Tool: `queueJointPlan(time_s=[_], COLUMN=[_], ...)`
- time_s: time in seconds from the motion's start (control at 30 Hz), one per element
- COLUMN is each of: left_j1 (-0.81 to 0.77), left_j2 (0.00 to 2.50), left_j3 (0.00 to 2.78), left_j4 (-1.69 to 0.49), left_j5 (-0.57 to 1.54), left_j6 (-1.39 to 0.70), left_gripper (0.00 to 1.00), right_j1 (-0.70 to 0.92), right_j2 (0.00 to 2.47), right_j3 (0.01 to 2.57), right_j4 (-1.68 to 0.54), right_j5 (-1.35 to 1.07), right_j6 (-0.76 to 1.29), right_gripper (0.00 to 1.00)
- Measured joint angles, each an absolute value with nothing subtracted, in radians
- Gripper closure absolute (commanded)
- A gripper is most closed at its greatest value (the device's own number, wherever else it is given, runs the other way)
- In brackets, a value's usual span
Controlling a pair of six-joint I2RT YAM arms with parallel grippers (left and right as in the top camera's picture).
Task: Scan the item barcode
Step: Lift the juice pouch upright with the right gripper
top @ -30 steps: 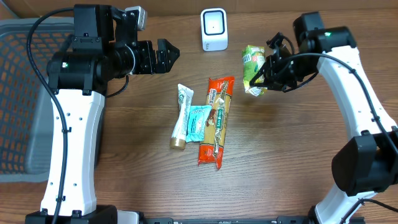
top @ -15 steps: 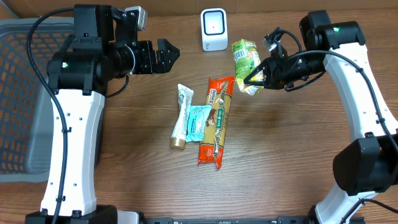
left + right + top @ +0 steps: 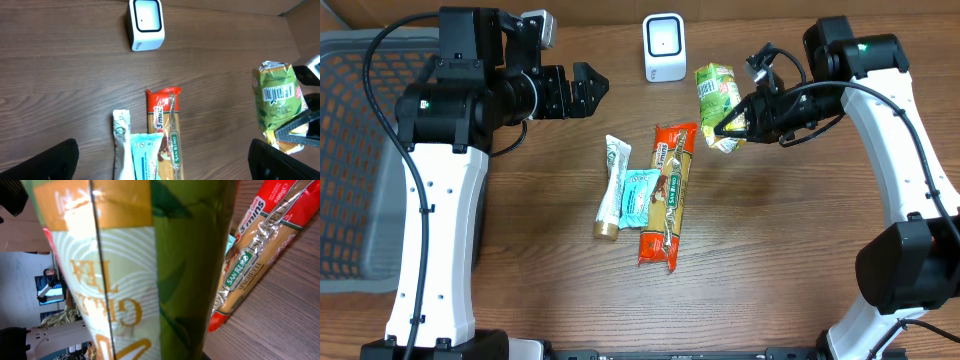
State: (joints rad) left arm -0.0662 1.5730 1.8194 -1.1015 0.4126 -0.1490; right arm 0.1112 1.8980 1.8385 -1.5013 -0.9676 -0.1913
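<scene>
Right claw [image 3: 733,127] around green tea packet [image 3: 716,88]

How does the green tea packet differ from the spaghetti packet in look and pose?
The green tea packet is green and short; the spaghetti packet is red, long and narrow. The green tea packet is gripped by the right fingers; the spaghetti packet lies flat on the table. Both are sealed, printed food packets.

Left pincer [image 3: 596,88] wide apart, right pincer [image 3: 727,127] closed.
</scene>
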Motion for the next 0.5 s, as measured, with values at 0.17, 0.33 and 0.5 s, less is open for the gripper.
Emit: queueJointPlan(time_s=[0.17,0.33,0.5], left_j1=[-0.066,-0.039,0.052], left_j2=[1.573,1.573,1.573], left_j3=[1.819,1.819,1.819], left_j4=[-1.127,-1.228,-1.261], left_j5=[0.275,0.038,-0.065], left_j6=[-0.102,-0.081,-0.046], left_gripper=[0.00,0.00,0.00], right_j1=[0.111,0.111,0.111], right_j2=[1.898,1.898,1.898], right_j3=[1.839,1.839,1.839], right_j4=[-1.503,-1.503,-1.502], right_j5=[-0.953,-0.941,-0.928], right_j6=[-0.192,-0.192,-0.192], right_gripper=[0.93,0.93,0.93])
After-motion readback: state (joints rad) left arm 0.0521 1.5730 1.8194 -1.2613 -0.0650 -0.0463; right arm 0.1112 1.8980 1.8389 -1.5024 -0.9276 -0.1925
